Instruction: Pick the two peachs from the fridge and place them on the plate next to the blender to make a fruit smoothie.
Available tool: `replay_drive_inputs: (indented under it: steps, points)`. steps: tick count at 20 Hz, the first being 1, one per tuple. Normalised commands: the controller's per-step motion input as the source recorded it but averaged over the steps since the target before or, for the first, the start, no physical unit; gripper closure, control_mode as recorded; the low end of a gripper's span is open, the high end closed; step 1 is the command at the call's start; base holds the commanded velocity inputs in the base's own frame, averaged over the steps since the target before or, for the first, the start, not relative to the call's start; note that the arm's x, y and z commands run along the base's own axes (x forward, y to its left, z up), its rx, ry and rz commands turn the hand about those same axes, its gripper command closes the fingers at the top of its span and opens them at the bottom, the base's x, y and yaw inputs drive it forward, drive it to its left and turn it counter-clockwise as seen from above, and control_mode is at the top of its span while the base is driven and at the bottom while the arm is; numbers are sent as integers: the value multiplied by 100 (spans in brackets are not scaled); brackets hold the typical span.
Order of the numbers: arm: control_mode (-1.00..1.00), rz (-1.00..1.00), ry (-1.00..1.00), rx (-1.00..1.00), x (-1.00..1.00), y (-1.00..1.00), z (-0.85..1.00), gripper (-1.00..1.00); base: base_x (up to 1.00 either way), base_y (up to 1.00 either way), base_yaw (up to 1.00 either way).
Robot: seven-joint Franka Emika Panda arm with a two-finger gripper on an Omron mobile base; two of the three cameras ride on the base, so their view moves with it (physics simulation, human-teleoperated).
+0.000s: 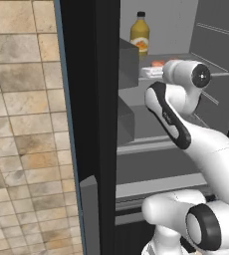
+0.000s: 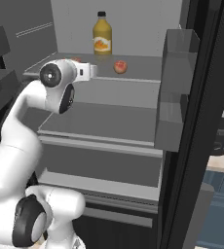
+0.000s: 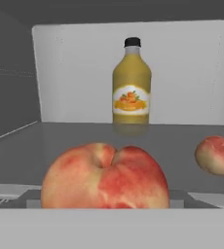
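Near peach at the hand, whether held unclear, second peach off right; finger spacing not discernible.

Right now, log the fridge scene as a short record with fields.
fridge door: open, fridge interior in view
top shelf: holds juice bottle and far peach
near peach: large in the hand view, at the hand
far peach: on the top shelf, to the right, apart from the near one
bottle: upright near the back wall, behind the peaches
hand: reaching in at shelf height; fingers either side of the near peach, grip unclear
carried: unclear, can't tell whether the near peach is held
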Motion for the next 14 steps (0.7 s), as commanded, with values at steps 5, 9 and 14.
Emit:
replay_drive_inputs:
  steps: [5,9,14]
  points:
    - [-100,2,-13,2,-100,-1,58,100,0,0,0]
    - [-100,1,17,0,-100,0,19,100,0,0,0]
    - [-100,4,50,-4,-100,0,-13,100,0,0,0]
